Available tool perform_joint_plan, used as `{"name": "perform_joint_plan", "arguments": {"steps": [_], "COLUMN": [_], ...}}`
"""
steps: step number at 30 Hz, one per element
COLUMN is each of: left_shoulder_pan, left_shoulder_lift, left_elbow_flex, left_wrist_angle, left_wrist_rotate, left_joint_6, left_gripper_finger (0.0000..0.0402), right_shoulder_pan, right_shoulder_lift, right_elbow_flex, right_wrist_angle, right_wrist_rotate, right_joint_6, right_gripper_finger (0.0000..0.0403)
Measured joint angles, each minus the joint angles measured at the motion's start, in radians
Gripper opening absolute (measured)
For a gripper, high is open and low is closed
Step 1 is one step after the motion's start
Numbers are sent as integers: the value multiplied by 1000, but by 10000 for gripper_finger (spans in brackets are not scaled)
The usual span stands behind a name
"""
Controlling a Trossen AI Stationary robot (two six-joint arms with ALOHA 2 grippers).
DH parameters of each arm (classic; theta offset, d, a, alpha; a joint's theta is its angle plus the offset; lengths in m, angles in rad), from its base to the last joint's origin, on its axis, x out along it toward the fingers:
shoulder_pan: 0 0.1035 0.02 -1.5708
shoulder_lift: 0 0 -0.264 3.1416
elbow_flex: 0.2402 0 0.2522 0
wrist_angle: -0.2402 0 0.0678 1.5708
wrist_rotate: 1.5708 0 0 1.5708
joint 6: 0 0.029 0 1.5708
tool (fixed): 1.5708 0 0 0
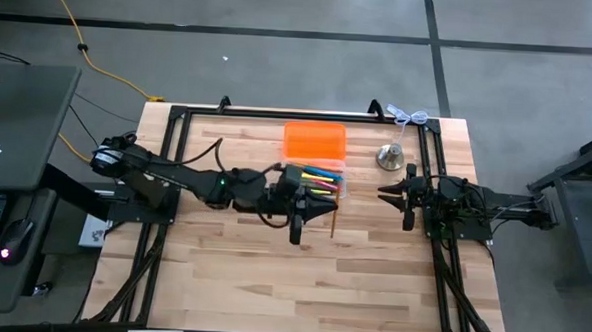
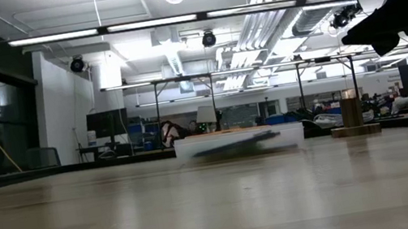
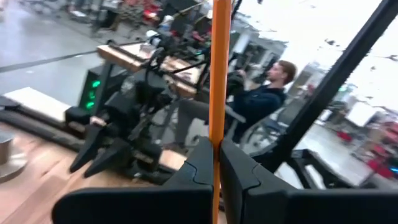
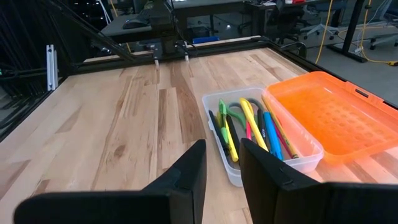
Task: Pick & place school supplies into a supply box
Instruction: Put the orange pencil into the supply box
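The left gripper (image 1: 298, 229), held well above the level of the small clear plastic tub (image 1: 320, 181) on the pale wooden table (image 1: 271, 275), has its fingers (image 3: 202, 165) pinched tight on a thin orange pencil (image 3: 218, 68) standing up between them. The tub holds a bundle of coloured pens and pencils (image 4: 252, 127), with what seem to be green scissor handles among them, and touches the bright orange rectangular lid (image 1: 314, 141). The right gripper (image 1: 393, 193) waits well apart near a small silver bell-shaped object (image 1: 390, 156), its fingers (image 4: 186, 177) slightly apart on nothing.

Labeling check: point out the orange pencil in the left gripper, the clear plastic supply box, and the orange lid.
Thin orange pencil (image 3: 219, 74), left wrist view, mid-shaft.
Clear rectangular plastic supply box (image 4: 233, 175), right wrist view, near wall.
Bright orange rectangular lid (image 4: 329, 118), right wrist view, its middle.
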Motion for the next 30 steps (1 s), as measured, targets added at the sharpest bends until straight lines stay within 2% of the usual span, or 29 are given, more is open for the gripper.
{"name": "perform_joint_plan", "arguments": {"steps": [4,15,26,30], "left_shoulder_pan": [20,25,27,48], "left_shoulder_lift": [6,7,7,7], "left_elbow_flex": [-13,-148,-156,-156], "left_wrist_angle": [60,276,271,176], "left_wrist_rotate": [73,81,80,52], "left_joint_6": [15,-1,-4,-50], "left_gripper_finger": [37,37,37,37], "right_shoulder_pan": [0,0,0,0], "right_shoulder_lift": [0,0,0,0], "right_elbow_flex": [0,0,0,0], "right_wrist_angle": [0,0,0,-1], "right_wrist_rotate": [0,0,0,0], "right_joint_6": [-1,-10,5,11], "right_gripper_finger": [74,74,74,74]}}
